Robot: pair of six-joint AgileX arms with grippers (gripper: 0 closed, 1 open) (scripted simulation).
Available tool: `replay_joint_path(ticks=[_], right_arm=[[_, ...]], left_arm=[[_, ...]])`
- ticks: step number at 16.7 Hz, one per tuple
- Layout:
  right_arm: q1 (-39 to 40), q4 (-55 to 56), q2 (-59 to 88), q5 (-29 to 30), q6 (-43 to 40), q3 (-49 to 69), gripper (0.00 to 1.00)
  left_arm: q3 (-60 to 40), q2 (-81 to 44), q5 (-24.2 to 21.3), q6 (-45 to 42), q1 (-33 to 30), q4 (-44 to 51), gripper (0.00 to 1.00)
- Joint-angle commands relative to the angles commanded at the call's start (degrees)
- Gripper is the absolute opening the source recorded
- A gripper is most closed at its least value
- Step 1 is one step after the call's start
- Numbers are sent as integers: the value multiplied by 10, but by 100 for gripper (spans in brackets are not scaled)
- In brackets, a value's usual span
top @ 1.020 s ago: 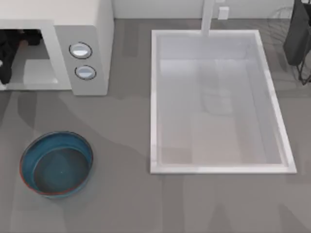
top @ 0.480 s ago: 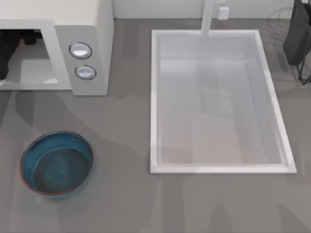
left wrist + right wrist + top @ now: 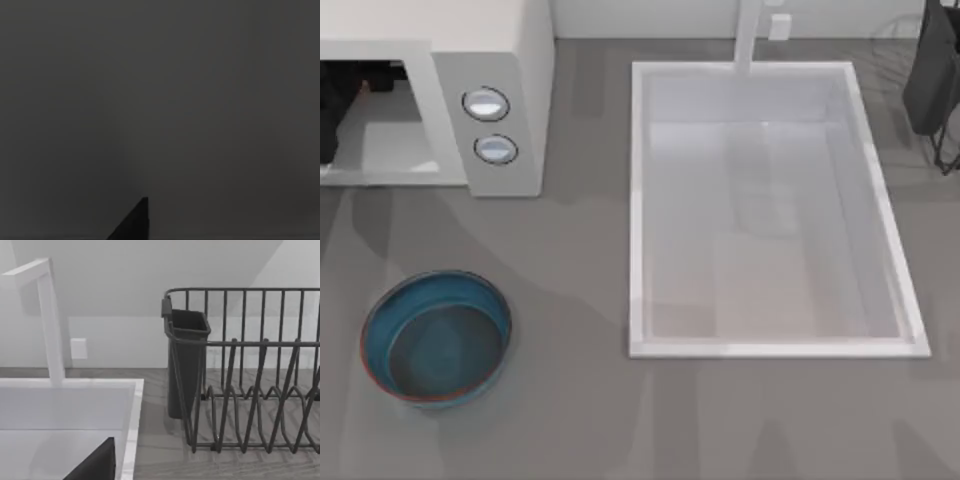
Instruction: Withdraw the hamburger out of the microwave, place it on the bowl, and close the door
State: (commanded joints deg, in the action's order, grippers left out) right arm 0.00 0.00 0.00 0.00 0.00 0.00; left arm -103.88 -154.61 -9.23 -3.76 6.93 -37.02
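Observation:
The white microwave (image 3: 515,60) stands at the table's back left, with two round knobs (image 3: 486,103) on its grey panel. Its cavity (image 3: 390,140) is open toward the front. The dark shape of my left arm (image 3: 332,110) reaches into the cavity at the picture's left edge. The left wrist view is dark. The hamburger is hidden and the door is out of view. In front of the microwave, the teal bowl (image 3: 435,338) with its reddish rim sits with nothing in it. A dark part of my right gripper (image 3: 95,465) shows above the sink's edge, facing the dish rack.
A large white sink basin (image 3: 770,210) with a white faucet (image 3: 748,35) takes up the middle and right of the table. A dark wire dish rack (image 3: 260,390) with a dark utensil cup (image 3: 186,360) stands at the back right. Grey tabletop lies between bowl and sink.
The dark shape of my left arm in the microwave cavity looks about the same as before. Bowl and sink have not moved.

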Motion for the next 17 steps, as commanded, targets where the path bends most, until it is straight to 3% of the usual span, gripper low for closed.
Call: replay_joint_path(ticks=[5,13,17], right_arm=[[0,0,0,0,0,0,100],[0,0,0,0,0,0,100],[0,0,0,0,0,0,100]], left_arm=[[94,41,-9,-3,9,-60,0],[456,178,-37,-12,40,-254,0],[577,233,-48,-15,52,-331,0]])
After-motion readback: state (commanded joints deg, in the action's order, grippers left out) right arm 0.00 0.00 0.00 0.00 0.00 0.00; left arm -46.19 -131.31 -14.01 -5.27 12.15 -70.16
